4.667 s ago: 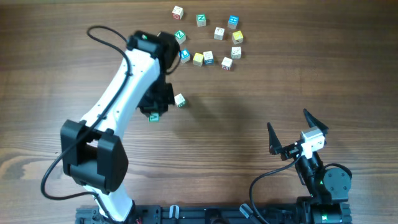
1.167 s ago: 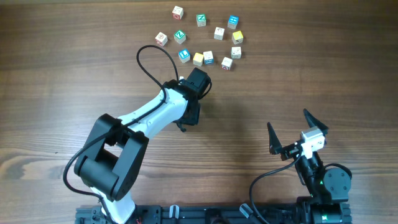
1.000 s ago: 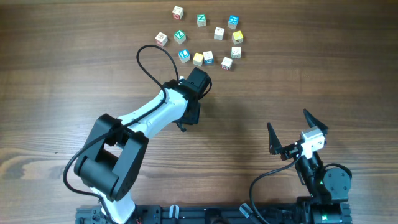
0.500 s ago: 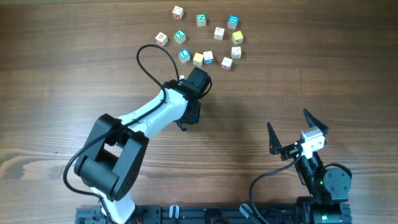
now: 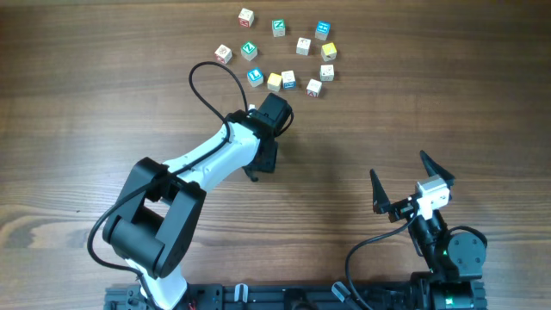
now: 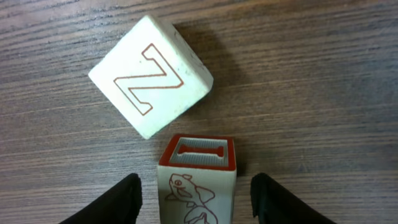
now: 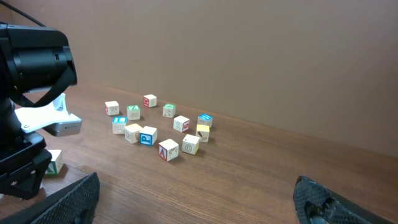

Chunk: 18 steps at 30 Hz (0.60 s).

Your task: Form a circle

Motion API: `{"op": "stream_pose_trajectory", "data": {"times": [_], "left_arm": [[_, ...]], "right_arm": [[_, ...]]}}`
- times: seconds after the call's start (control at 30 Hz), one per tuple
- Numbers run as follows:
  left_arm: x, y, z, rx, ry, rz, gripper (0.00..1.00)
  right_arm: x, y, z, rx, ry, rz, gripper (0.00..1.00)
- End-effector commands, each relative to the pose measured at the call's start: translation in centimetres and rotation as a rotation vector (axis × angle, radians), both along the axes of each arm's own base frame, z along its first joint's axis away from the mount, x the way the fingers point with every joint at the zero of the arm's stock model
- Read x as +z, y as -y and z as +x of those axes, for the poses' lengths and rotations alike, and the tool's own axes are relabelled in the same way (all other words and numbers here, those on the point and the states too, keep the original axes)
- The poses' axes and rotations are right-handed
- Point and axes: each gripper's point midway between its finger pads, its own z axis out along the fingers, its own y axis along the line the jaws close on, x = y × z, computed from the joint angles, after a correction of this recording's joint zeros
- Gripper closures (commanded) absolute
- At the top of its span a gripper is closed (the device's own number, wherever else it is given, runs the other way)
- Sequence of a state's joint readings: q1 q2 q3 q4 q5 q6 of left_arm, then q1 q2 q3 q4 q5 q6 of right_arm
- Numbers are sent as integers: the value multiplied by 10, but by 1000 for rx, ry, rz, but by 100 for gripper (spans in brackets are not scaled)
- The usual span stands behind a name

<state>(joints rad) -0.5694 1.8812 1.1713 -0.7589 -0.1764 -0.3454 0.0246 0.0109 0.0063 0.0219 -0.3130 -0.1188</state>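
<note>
In the left wrist view my left gripper (image 6: pixel 198 202) is open around a cream cube (image 6: pixel 198 177) with an animal drawing on top and a red-framed "I" on its side. A gap shows between the cube and each black finger (image 6: pixel 118 202). A white cube with an orange "N" (image 6: pixel 149 74) lies tilted just beyond it, almost touching. From overhead the left arm (image 5: pixel 258 138) covers both cubes. Several letter cubes (image 5: pixel 288 80) lie in a loose cluster at the back; no tight circle shows. My right gripper (image 5: pixel 400 168) stands open and empty at the front right.
The cluster holds white, yellow (image 5: pixel 274 82), teal and blue-faced (image 5: pixel 322 30) cubes; the right wrist view shows it too (image 7: pixel 158 127), far ahead. A black cable (image 5: pixel 202 82) loops off the left arm. Bare wooden table (image 5: pixel 387 112) lies between the arms.
Since the oldest frame the left arm has pulled back from the cluster's left side and come down over the two loose cubes. Over the last second nothing moves overhead. The right arm is still.
</note>
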Motion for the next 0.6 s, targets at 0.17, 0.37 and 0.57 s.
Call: {"op": "stream_pose_trajectory", "data": {"times": [0.17,0.37,0.57], "left_arm": [[34,-5,12,17,33,0,30],[135,-12,63,123,310,-166,26],[156,-60,102,349,440,-234,46]], "right_arm": [[1,0,0,-1,11,-9,0],[1,0,0,-1,11,-9,1],[1,0,0,-1,11,-10,0]]}}
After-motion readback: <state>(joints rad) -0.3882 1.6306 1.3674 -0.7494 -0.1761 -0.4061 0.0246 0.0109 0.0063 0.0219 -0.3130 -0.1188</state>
